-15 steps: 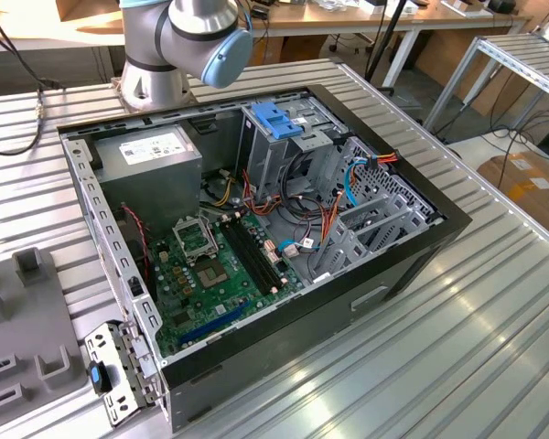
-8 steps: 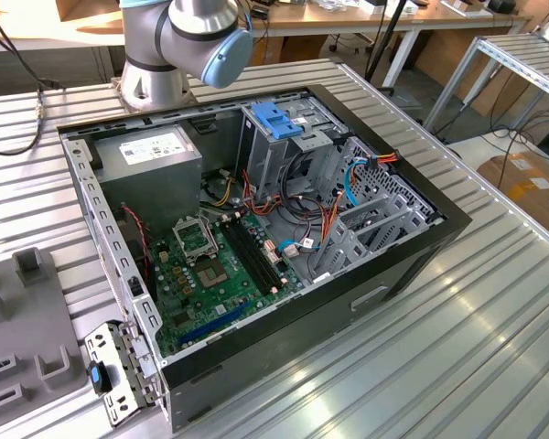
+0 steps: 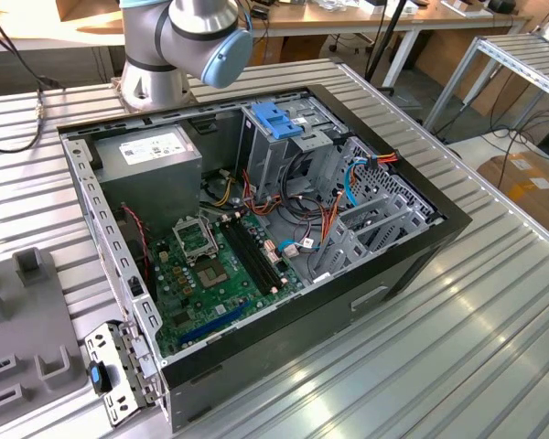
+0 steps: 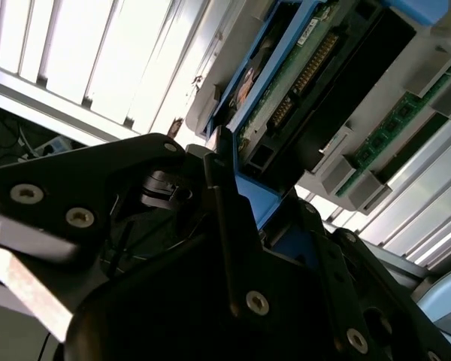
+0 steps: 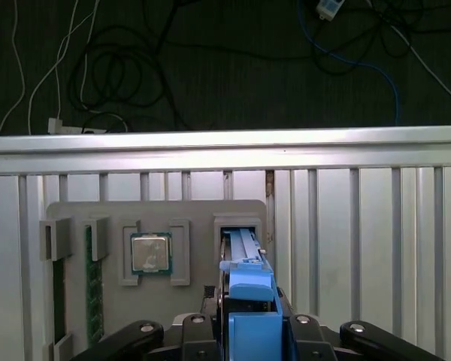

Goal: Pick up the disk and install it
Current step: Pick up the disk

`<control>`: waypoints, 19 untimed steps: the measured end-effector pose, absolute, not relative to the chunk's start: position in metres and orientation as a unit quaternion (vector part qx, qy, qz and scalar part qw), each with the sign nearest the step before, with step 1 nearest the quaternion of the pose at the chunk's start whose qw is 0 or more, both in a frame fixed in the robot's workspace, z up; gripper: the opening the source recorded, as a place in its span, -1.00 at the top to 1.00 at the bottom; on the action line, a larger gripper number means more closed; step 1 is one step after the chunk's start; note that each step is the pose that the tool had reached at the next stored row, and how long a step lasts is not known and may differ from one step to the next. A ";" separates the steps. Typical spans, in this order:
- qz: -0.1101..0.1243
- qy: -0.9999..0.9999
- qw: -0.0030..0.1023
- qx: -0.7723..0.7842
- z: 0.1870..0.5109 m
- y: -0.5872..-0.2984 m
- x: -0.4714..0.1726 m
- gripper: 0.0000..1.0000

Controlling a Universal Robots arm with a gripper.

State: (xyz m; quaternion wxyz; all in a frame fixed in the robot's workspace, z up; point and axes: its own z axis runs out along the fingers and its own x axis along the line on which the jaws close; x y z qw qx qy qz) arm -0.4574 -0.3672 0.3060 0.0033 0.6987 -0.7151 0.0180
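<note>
In the exterior view the open case [image 3: 284, 325] lies on its side on the table [image 3: 421, 366], so its blue-topped cage [image 3: 279, 123] faces up, presumably to take a drive from above. The arm [image 3: 183, 37] rises behind the case. A grey tray [image 3: 27, 302] sits on the table off the case's corner, at the exterior view's left. In the second wrist view the gripper [image 4: 259, 188] is clamped on the disk [image 4: 301, 68]. One thin black finger [image 4: 218, 210] lies flat against the blue bracket with the other jaw opposite, so the grip looks pressed on the bracket rather than on the green circuit board, which is left bare. The disk stands on edge beside a memory stick [image 4: 395, 124] in the tray. In the first wrist view the camera looks down the disk [image 5: 244, 256], pinched between the jaws of the gripper [image 5: 248, 304]. Its far end sits at the mouth of the tray's slot [image 5: 237, 226], next to a processor [image 5: 150, 252]. The slot keeps the disk upright so its sides are open to a pinch. Whether it has cleared the slot I cannot tell, but it is at the tray and not yet in the case.
</note>
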 end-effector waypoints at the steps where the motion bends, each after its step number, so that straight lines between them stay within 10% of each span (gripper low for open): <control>1: 0.018 -0.715 0.003 0.699 0.308 -0.367 -0.457 0.27; 19: 0.018 -0.715 0.003 0.699 0.362 -0.367 -0.457 0.27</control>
